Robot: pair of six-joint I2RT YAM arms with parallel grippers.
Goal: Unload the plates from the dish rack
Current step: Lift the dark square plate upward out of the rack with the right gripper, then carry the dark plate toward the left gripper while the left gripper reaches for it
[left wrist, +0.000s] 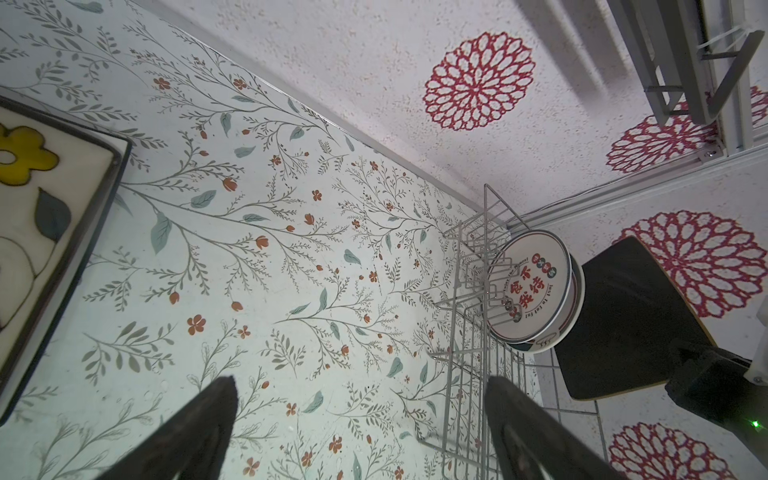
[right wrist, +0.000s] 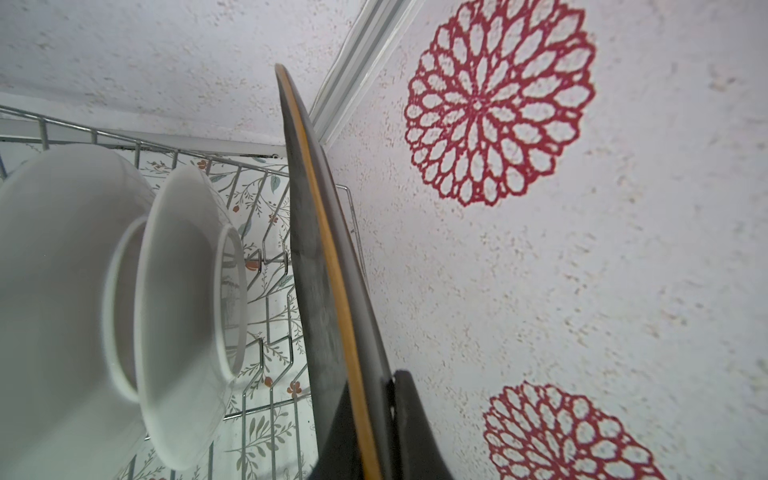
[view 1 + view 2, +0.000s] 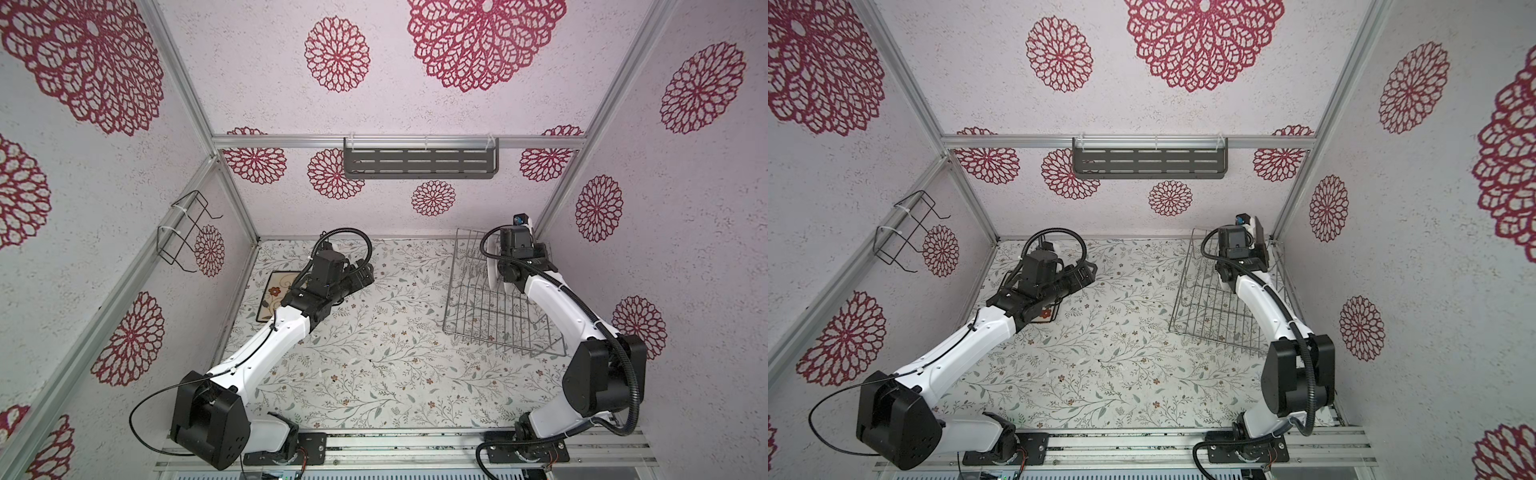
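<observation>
Overhead, right fingers (image 2: 415, 424) hidden; wrist view shows them clamping black plate (image 2: 320, 270); left fingers (image 1: 199, 432) spread.

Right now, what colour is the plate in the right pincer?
The plate is black with a thin orange edge line; clearest in the right wrist view.

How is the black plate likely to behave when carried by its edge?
Probably stiff: the black plate looks straight though the right gripper pinches only one edge. So it may swing or slip. Could chip against the rack.
</observation>
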